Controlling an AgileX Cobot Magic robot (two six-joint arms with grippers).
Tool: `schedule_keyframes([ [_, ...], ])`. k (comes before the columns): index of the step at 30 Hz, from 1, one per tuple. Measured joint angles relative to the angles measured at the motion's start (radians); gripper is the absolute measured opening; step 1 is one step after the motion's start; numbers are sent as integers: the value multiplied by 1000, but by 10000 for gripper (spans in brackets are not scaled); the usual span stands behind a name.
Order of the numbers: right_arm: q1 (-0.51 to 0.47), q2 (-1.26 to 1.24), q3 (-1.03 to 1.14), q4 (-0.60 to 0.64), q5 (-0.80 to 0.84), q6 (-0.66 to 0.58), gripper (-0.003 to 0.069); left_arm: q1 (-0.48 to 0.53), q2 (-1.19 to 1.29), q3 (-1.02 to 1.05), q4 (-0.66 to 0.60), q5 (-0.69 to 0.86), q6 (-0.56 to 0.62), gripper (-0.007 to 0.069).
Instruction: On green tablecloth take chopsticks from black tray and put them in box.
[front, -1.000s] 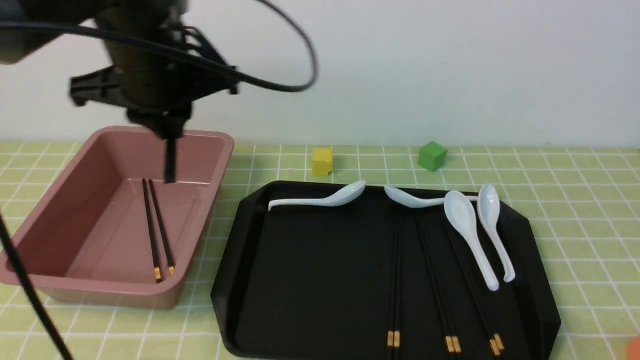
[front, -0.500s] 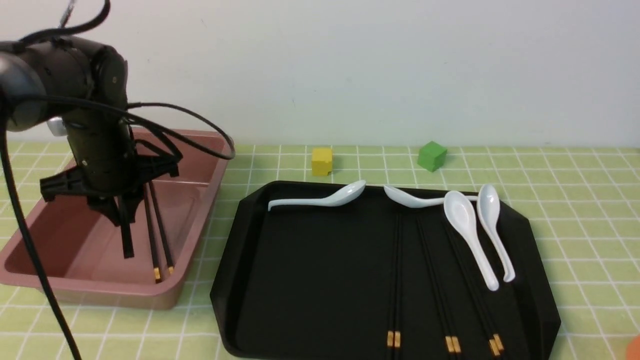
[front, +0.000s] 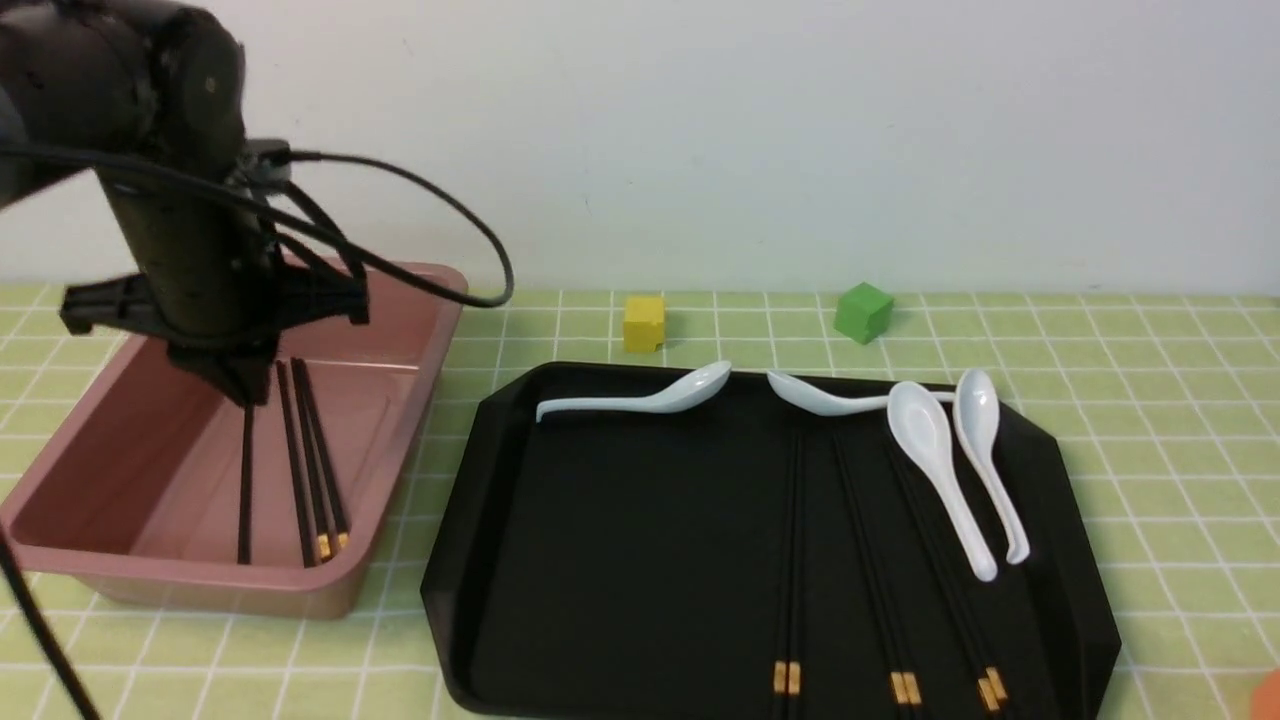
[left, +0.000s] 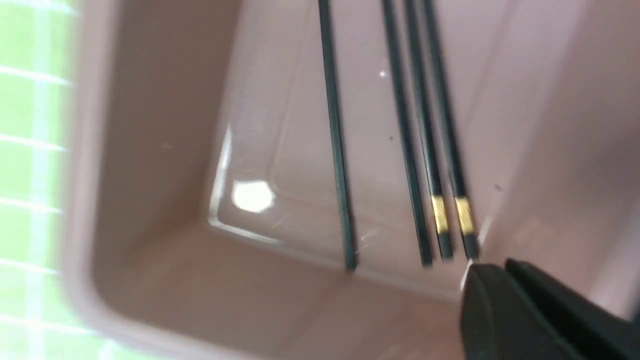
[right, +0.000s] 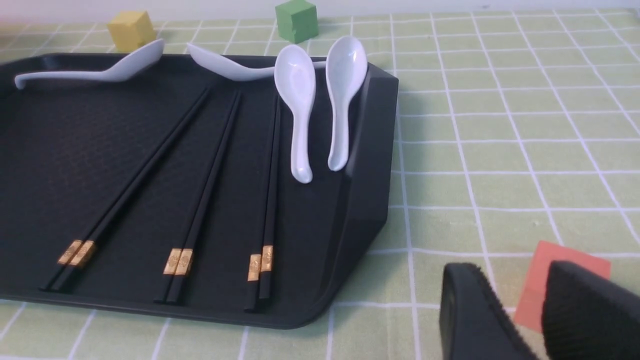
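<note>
The left tool (front: 247, 390) is hanging over the box (front: 200, 590) on the left, with four chopsticks (front: 300, 470) lying inside; I cannot tell if it is open. The right tool (right: 537, 320) is waiting part open, empty. Next, I think, is grabbing a pair (right: 201, 200) from the tray (front: 620, 560).

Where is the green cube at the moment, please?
In the front view, the green cube sits on the green tablecloth just beyond the far edge of the black tray, right of the yellow cube.
</note>
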Motion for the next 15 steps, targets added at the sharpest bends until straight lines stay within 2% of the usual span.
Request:
schedule_keyframes([
  [3,0,0,0,0,0,0,240,-1,-129,0,-10,41,68,-13],
  [8,0,0,0,0,0,0,240,-1,-371,49,-59,44,100,-13],
  [12,0,0,0,0,0,0,240,-1,-572,201,-107,-53,110,-13],
  [14,0,0,0,0,0,0,240,-1,-747,388,-154,-202,111,-13],
  [15,0,0,0,0,0,0,240,-1,-747,404,-158,-202,111,-13],
])
